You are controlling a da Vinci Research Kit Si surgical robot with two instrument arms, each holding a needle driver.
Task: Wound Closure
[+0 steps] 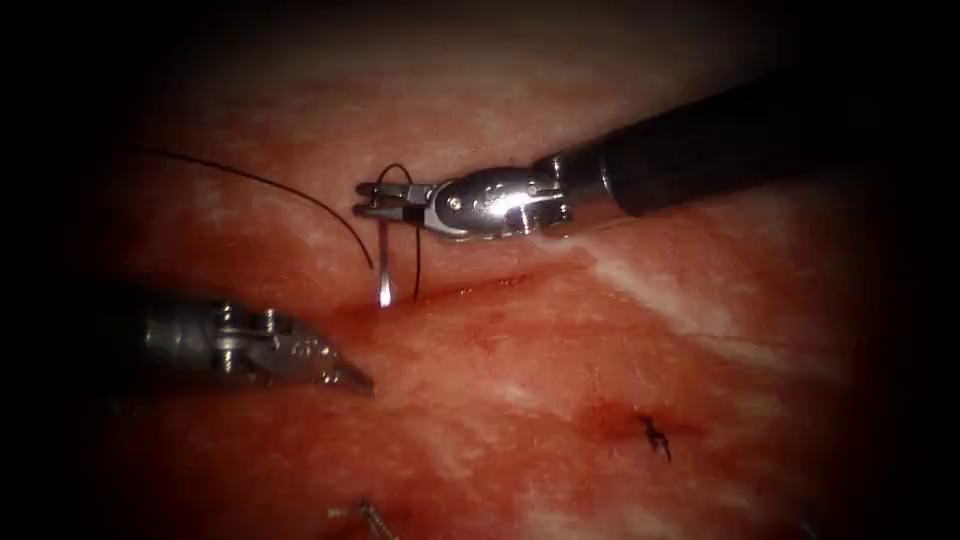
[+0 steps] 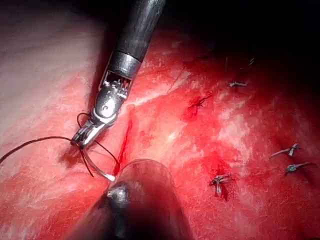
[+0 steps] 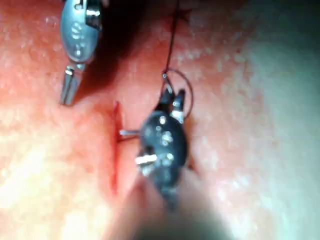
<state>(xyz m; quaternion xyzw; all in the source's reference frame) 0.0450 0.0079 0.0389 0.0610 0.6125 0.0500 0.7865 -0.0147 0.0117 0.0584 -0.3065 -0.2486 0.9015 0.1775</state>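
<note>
Endoscope view: tissue (image 1: 560, 380) carries a cut (image 1: 450, 293). Right tool (image 1: 372, 200), its fingers clamped on the needle (image 1: 384, 265) near its tail end, holds it above the cut, tip touching the cut's left end. Left tool (image 1: 352, 378) hovers nearby, fingers closed, empty. Thread (image 1: 260, 185) trails left.

Tissue (image 1: 560, 380) wet, glossy – needle (image 1: 384, 270) shiny metal; rt shaft (image 1: 720, 150) matt.
</note>
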